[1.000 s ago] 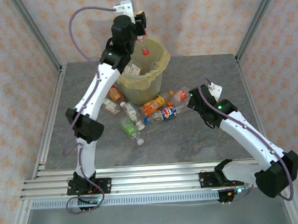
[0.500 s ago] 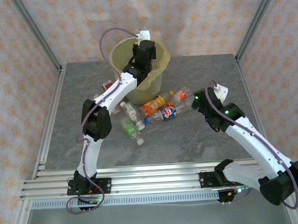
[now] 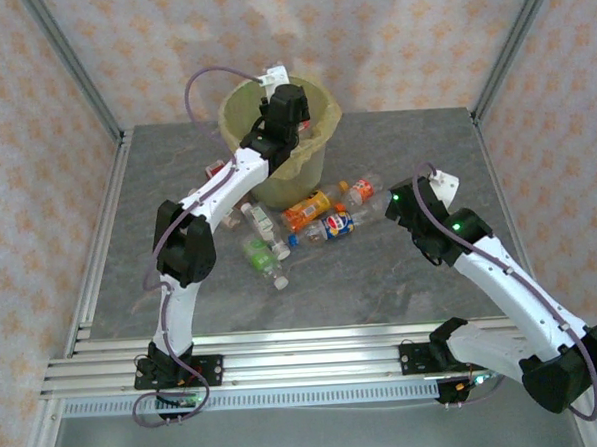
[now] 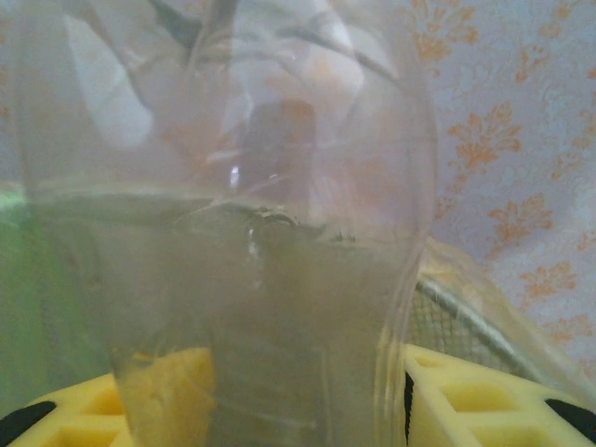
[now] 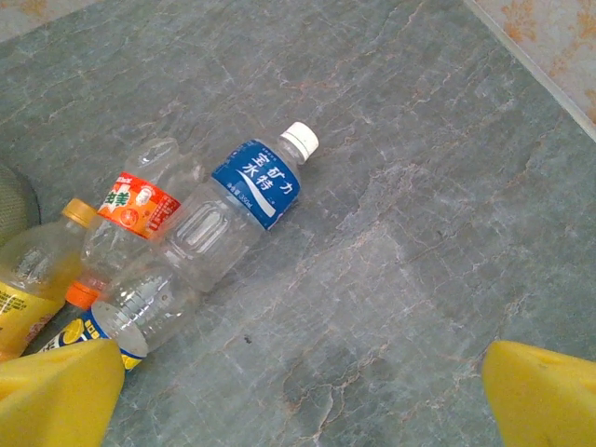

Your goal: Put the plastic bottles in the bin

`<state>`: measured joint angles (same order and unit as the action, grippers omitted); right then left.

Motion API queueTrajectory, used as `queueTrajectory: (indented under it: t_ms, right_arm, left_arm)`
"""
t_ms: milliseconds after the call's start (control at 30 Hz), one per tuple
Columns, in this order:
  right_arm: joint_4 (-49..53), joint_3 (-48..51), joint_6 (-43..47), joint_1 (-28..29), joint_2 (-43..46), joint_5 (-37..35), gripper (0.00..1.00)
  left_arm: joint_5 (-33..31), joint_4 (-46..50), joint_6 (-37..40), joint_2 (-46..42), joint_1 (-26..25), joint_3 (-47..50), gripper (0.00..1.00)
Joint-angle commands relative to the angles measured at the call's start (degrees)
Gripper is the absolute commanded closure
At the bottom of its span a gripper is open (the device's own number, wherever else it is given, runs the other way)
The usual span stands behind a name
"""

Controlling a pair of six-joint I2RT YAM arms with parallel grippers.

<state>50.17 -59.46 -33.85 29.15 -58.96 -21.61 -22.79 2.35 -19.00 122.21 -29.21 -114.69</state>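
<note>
Left gripper [image 4: 270, 414]: jaws pinching a clear bottle [image 4: 233, 233], apparently, the close view being blurred; poised over the bin [image 3: 310, 161] near its rim.
Right gripper [image 5: 298, 400]: jaws spread wide, empty; hovering over a blue-labelled bottle [image 5: 244, 196] lying on the table [image 5: 419, 140].
Other plastic bottles [image 3: 313, 218]: loose on the table, just in front of the bin.
Handling note: carry the gripped bottle well inside the rim before letting go; release low, lest it bounce out.
</note>
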Motion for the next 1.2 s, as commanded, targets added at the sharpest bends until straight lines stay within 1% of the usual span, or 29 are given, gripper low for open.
queueTrajectory:
  t_ms: [0, 133, 267, 400, 500, 600, 633, 1000, 1067, 1133, 1167]
  right_arm:
    - [1.3, 0.9, -0.3, -0.2, 0.9, -1.7, 0.01]
    - [0.9, 0.9, -0.2, -0.2, 0.8, -1.5, 0.01]
    - [0.2, 1.3, -0.4, -0.2, 0.8, -1.0, 0.01]
    - [0.2, 1.2, -0.5, -0.2, 0.7, -0.8, 0.01]
    - [0.3, 1.1, -0.4, -0.2, 0.7, -0.9, 0.01]
    - [0.1, 1.2, -0.4, -0.2, 0.6, -1.0, 0.01]
    - [-0.2, 1.2, -0.4, -0.2, 0.5, -0.9, 0.01]
    - [-0.2, 0.6, -0.3, -0.2, -0.2, -0.6, 0.01]
    - [-0.1, 0.6, -0.3, -0.2, -0.2, -0.7, 0.01]
    - [-0.2, 0.6, -0.4, -0.2, -0.3, -0.7, 0.01]
    - [-0.3, 0.7, -0.5, -0.2, -0.4, -0.6, 0.01]
  left_arm:
    - [1.4, 5.0, -2.0, -2.5, 0.1, -1.8, 0.53]
    - [4.3, 11.4, 0.6, -1.1, 0.1, -6.0, 0.53]
    - [8.6, 17.2, 3.0, 1.3, 0.2, -9.9, 0.5]
    - [11.2, 19.8, 3.7, 1.9, 0.2, -10.7, 0.4]
    - [12.4, 20.0, 4.1, 0.8, 0.1, -10.8, 0.33]
    - [13.9, 20.3, 4.6, -0.5, 0.1, -11.1, 0.23]
    - [14.1, 20.5, 4.6, -0.9, 0.1, -11.1, 0.22]
    - [15.6, 17.5, 3.7, -8.1, 0.1, -5.4, 0.21]
    - [17.0, 17.8, 4.2, -9.3, 0.2, -4.9, 0.23]
    - [19.7, 18.2, 4.5, -10.1, 0.2, -5.1, 0.28]
    - [20.8, 18.5, 4.6, -10.1, 0.3, -5.5, 0.29]
